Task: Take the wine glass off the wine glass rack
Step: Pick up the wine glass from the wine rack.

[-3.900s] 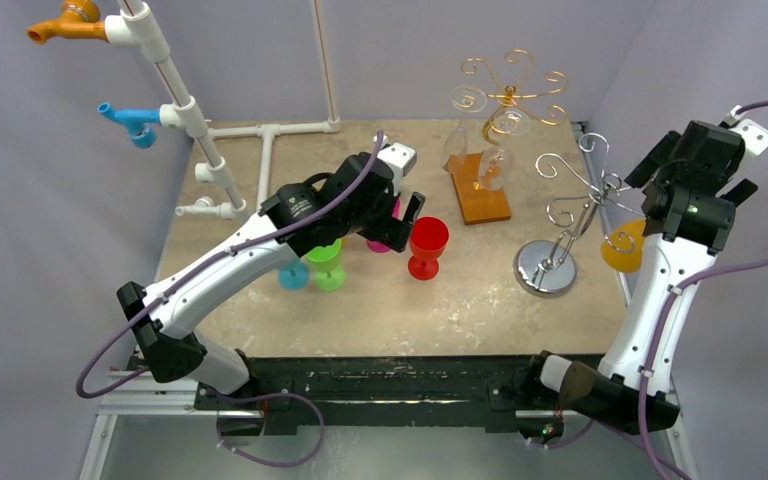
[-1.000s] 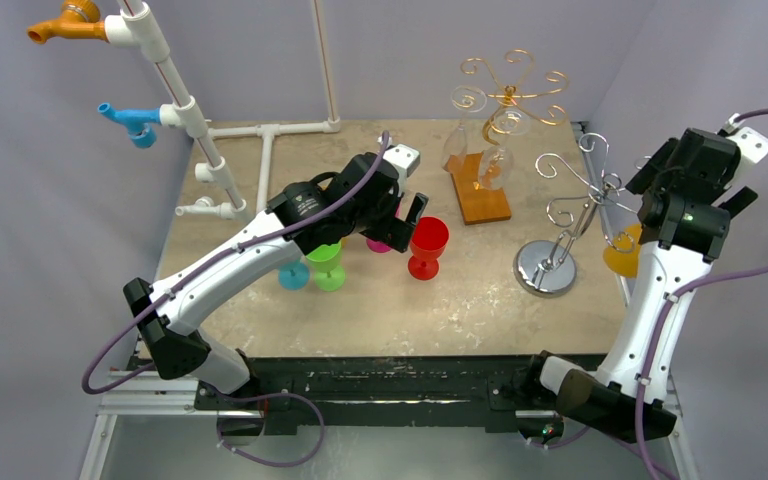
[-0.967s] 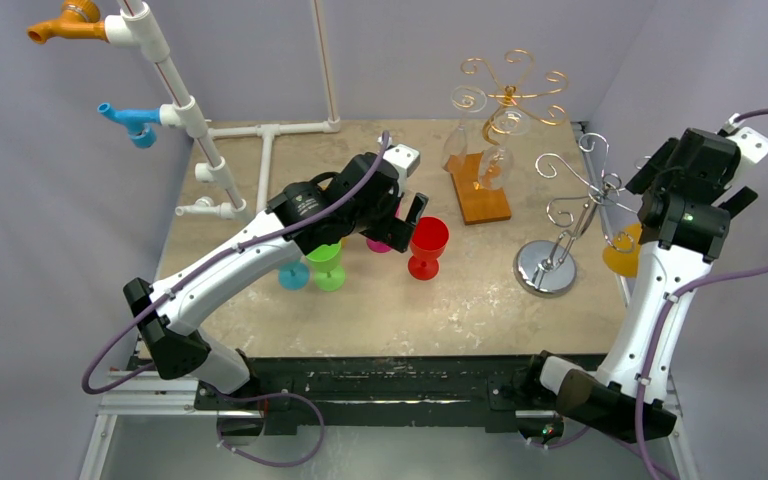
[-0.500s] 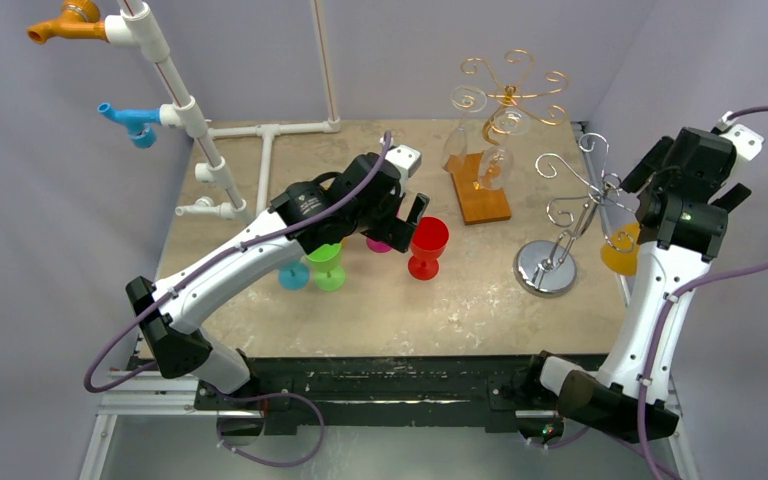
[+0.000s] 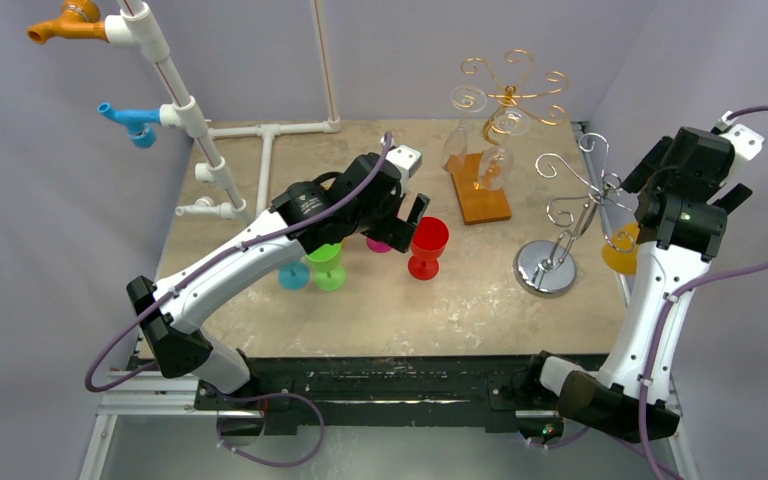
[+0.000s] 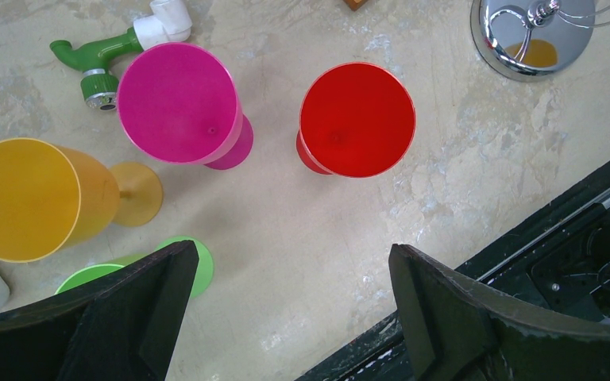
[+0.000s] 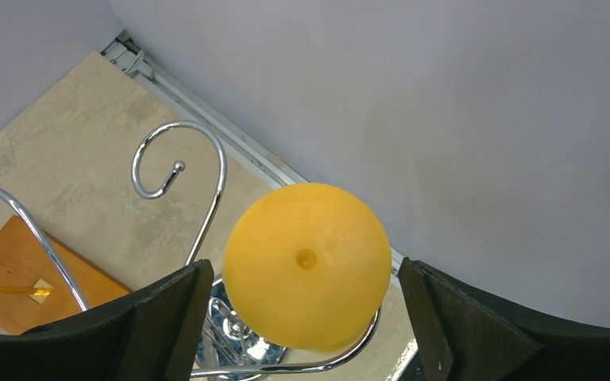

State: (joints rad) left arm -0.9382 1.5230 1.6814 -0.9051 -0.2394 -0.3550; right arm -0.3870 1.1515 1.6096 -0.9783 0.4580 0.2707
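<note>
By the table's right edge the yellow wine glass [image 5: 618,252] hung foot-up in a hook of the chrome wine glass rack [image 5: 547,268]. My right gripper [image 7: 302,266] hovered above its foot, fingers spread wide on either side. Toward the middle, my left gripper [image 6: 292,250] gaped over the red cup [image 6: 357,119] and pink cup [image 6: 179,103]. A gold rack [image 5: 508,95] stood at the far edge.

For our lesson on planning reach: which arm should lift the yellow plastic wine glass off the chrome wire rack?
Right. The right pincer, open, points at the yellow plastic wine glass hanging on the chrome wire rack; the left pincer hovers above the red plastic goblet, far from it.
</note>
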